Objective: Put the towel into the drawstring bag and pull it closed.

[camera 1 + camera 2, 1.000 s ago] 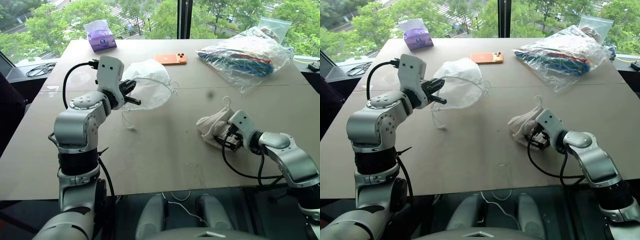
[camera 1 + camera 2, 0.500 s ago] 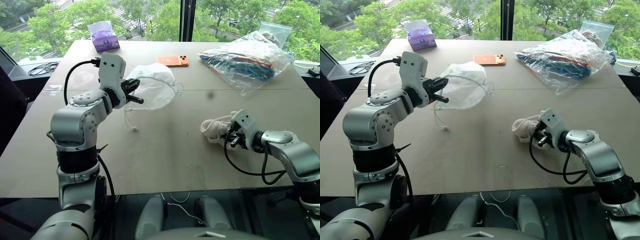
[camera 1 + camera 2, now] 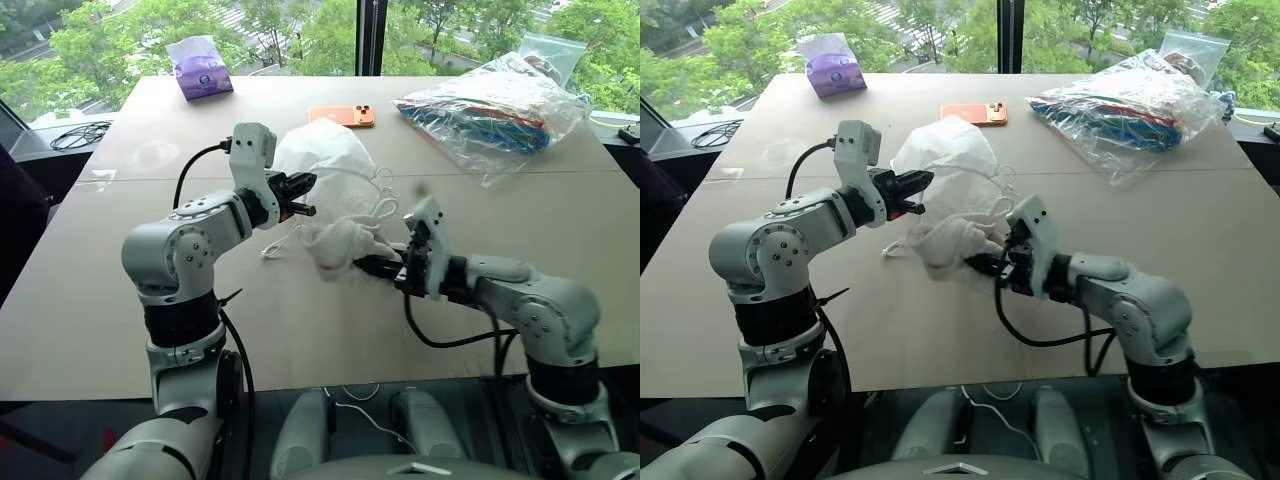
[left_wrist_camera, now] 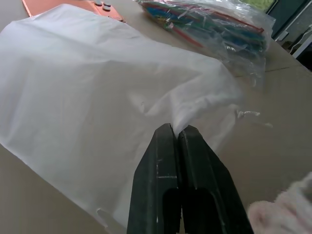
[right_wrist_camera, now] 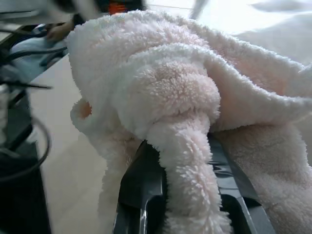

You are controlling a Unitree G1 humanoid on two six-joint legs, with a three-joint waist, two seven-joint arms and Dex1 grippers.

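- Table [image 3: 300, 330]: tan top spanning most of the head views, windows with trees behind it along the upper edge.
- Clear plastic bag [image 3: 495, 110] with colourful contents: upper right of the frame, well apart from both arms.
- Drawstring bag [image 3: 325, 165]: milky-white, upper centre of the frame, bunched up and lifted at its near edge. White cords [image 3: 378, 205] hang off its right side down toward the towel.
- Left gripper [image 3: 305, 187]: centre-left, pointing right into the bag's near edge. Left wrist view has both black fingers [image 4: 161, 165] pressed flat together with a fold of the bag fabric pinched at the tips [image 4: 176, 127]; the rest of the bag fans out beyond them.
- Towel [image 3: 340, 243]: off-white fluffy clump at frame centre, just below the bag and just beside the left gripper's tips, apparently clear of the table.
- Right gripper [image 3: 368, 265]: centre, pointing left, with the towel at its tips. Right wrist view: a rolled ridge of towel [image 5: 185, 161] runs between the two fingers [image 5: 141, 190], jaws clamped on it, the rest bulging out ahead of the tips.
- Purple tissue pack [image 3: 203, 68]: upper left, far table edge.
- Orange phone [image 3: 342, 116]: upper centre, just behind the drawstring bag.
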